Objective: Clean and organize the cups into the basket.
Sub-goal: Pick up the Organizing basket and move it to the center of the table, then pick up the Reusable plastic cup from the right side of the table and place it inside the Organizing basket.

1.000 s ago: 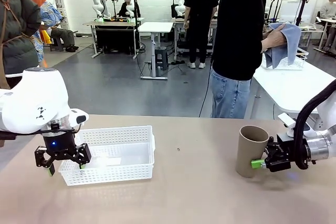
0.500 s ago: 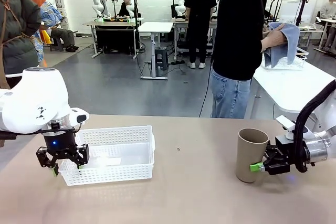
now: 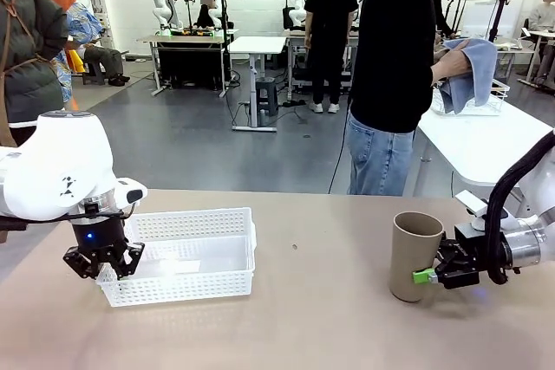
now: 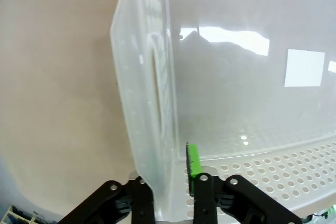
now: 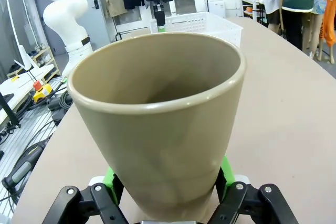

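Basket [image 3: 186,288] on the left half of the bench [image 3: 303,322], white, with lattice sides and a rolled rim, open side up. Left claw [image 3: 102,268] pointing down at the basket's left short end, pinching that wall. Seen from the left wrist: basket [image 4: 152,103] wall running up between the two fingers of the left claw [image 4: 168,177], one black finger on the outside, the green-padded finger [image 4: 193,161] on the inside, both close against the plastic.

Cup [image 3: 414,256] on the right half of the bench, well apart from the basket: tan-brown, tapered, no handle, mouth up, leaning a little. Cannot tell whether its base touches the bench. Right claw [image 3: 425,275] reaching in level from the right, pinching the cup low on its side, green pad against the wall. Seen from the right wrist: cup [image 5: 157,124] held between the two green pads of the right claw [image 5: 168,178], with the basket [image 5: 205,24] far off across the bench.

Person [image 3: 395,49] in a dark top and jeans beyond the far edge, turned toward another table at the right, both hands in a blue cloth [image 3: 473,71].
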`<control>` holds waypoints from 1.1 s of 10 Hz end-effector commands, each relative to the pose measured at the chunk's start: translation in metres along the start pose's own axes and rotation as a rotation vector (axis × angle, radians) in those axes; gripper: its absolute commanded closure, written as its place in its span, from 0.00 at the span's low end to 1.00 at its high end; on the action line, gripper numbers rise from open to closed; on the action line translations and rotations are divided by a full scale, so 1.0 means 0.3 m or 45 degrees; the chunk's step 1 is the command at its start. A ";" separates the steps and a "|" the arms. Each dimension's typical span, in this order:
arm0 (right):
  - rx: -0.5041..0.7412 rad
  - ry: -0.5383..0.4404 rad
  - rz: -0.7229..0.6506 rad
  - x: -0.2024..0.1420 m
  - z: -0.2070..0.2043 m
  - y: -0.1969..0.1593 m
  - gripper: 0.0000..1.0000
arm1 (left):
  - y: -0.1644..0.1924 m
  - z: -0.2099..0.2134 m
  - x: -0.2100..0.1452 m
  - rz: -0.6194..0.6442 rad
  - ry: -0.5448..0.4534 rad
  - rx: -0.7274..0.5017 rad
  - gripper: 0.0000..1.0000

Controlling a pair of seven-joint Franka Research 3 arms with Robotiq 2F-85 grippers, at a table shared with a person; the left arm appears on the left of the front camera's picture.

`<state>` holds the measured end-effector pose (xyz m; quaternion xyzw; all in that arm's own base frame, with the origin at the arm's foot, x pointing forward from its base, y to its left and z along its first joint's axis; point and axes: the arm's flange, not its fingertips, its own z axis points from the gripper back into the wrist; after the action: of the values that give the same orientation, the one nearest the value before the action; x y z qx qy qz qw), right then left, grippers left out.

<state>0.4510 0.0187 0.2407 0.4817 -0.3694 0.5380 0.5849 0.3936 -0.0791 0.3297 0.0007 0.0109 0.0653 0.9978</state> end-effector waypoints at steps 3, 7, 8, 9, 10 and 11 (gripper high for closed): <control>0.010 0.021 0.006 -0.027 -0.002 -0.012 1.00 | 0.002 0.008 -0.001 -0.005 -0.011 -0.035 1.00; -0.077 0.041 0.007 -0.009 0.015 0.002 0.76 | -0.006 0.015 -0.002 -0.051 -0.015 0.043 1.00; -0.114 0.035 -0.007 0.040 0.030 0.038 0.76 | -0.019 0.019 -0.004 -0.083 -0.016 0.071 1.00; -0.160 0.020 0.005 0.113 0.056 0.089 0.76 | -0.041 0.028 0.003 -0.107 -0.013 0.076 1.00; -0.205 0.005 0.045 0.190 0.090 0.144 0.76 | -0.073 0.036 0.007 -0.136 0.004 0.077 1.00; -0.251 -0.017 0.088 0.280 0.130 0.203 0.76 | -0.120 0.048 0.007 -0.167 -0.001 0.096 1.00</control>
<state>0.4301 0.0009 0.3053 0.4307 -0.4173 0.5302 0.5994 0.3975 -0.1010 0.3428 0.0191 0.0029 0.0219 0.9996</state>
